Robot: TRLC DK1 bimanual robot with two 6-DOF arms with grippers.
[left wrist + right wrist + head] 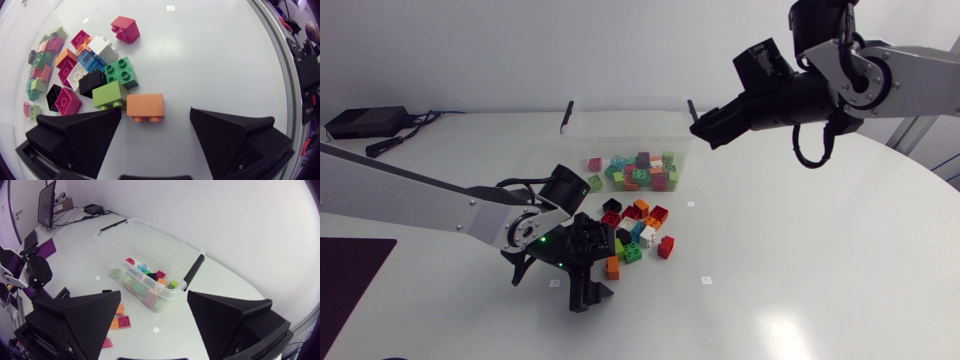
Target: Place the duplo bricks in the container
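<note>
Left tool [156, 110] wide, orange brick [145, 105] at its gap. Right tool [154, 294] wide, its fingers [75, 322] hiding some loose bricks [122, 322].

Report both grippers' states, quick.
Left gripper: open, orange duplo brick just ahead, not gripped.
Right gripper: open, holding nothing.

Robotics lab: left arm [420, 195], right arm [910, 80], table [800, 260]

Head cam: fixed overhead, far, looking down on table [800, 290]. L wrist: close above bricks [107, 95], also mid-frame in head. R wrist: high, facing container [165, 233].
</note>
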